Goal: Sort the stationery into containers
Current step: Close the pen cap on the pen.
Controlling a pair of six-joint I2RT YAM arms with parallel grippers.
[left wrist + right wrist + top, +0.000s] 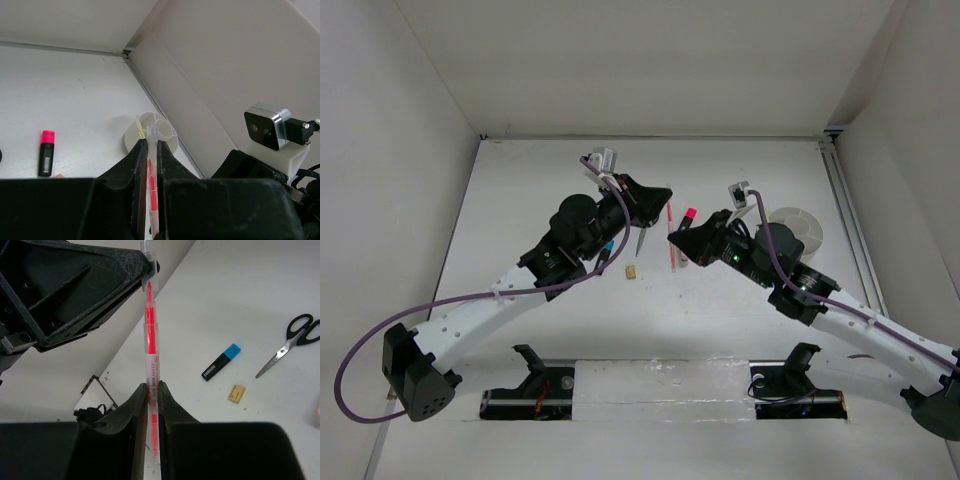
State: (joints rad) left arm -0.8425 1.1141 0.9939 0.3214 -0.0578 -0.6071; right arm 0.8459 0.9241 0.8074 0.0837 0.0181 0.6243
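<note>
Handover, by the look of it: left end effector [149, 150] pinched one end of the pen [150, 335] and right end effector its middle, above the surface [520, 200], likely because the tub [808, 214] sat rightward.

bright, even, diffuse light from overhead fills the white enclosure, and the desk [720, 320] looks pale and faintly washed out. shadows on it are soft and short. a shiny strip [660, 385] at the near edge catches glare. in both wrist views the black jaws are dark and soft-focus, while in the right one the print on the red pen [151, 355] is sharp and legible.
</note>
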